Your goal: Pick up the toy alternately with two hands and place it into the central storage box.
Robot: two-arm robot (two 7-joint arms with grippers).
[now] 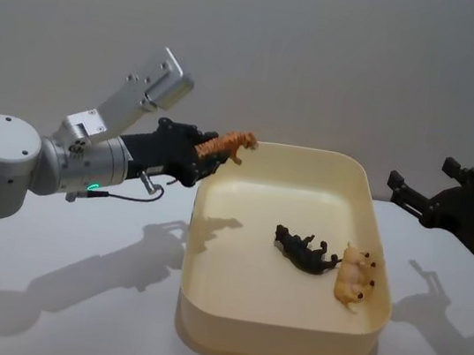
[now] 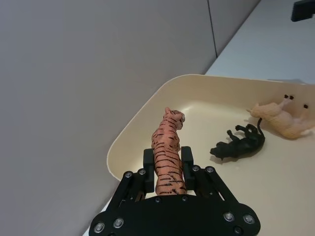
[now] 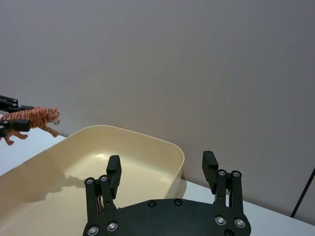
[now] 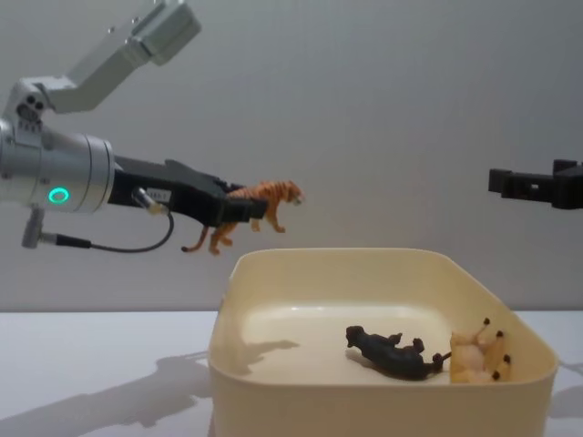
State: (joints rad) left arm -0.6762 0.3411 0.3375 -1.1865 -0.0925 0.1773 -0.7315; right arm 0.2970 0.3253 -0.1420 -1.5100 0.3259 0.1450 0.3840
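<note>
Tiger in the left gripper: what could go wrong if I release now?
The tiger hangs over the box's far-left rim, head barely past the wall, so it might clip the rim and fall outside. The left gripper pinches only its hind half; it may tip unevenly. The right gripper waits open.

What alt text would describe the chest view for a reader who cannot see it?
The left gripper holds an orange striped toy tiger in the air above the left rim of the cream storage box. A black toy animal and a tan one lie inside the box. The right gripper hangs at the right edge.
</note>
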